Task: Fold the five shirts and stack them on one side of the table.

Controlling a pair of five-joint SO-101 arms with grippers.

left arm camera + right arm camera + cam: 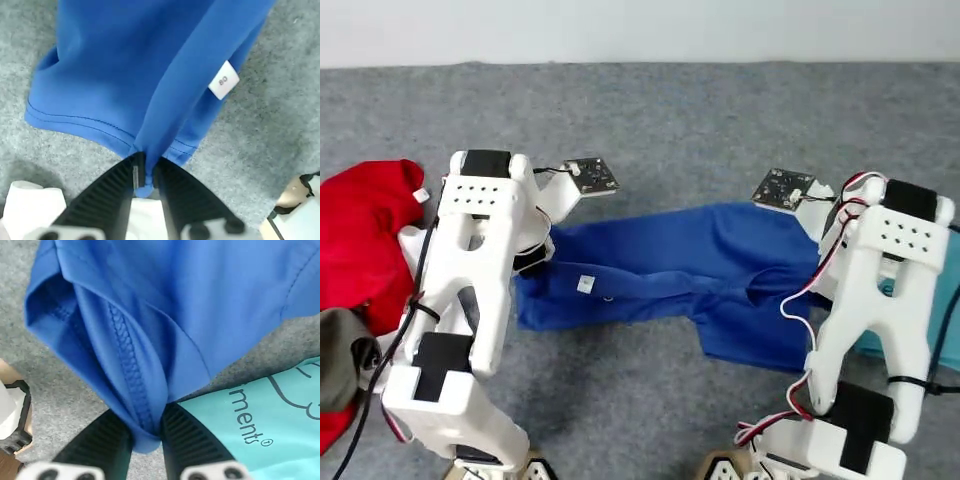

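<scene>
1. The table (700,130) is covered in grey felt-like fabric, and a plain white wall (640,30) runs along its far edge.
2. A royal-blue fabric shirt (670,270) lies stretched across the middle of the table between the two arms, with loose folds along its length.
3. The left hand (146,170) is clamped tight on the shirt's stitched hem, near a small white label (223,80).
4. The right hand (147,432) is closed on a bunched fold along a seam at the opposite end.
5. A crumpled red shirt (360,230) lies on the left arm's side, touching an olive-grey garment (335,370).
6. A teal printed shirt (270,425) lies flat just beside the right hand.
</scene>
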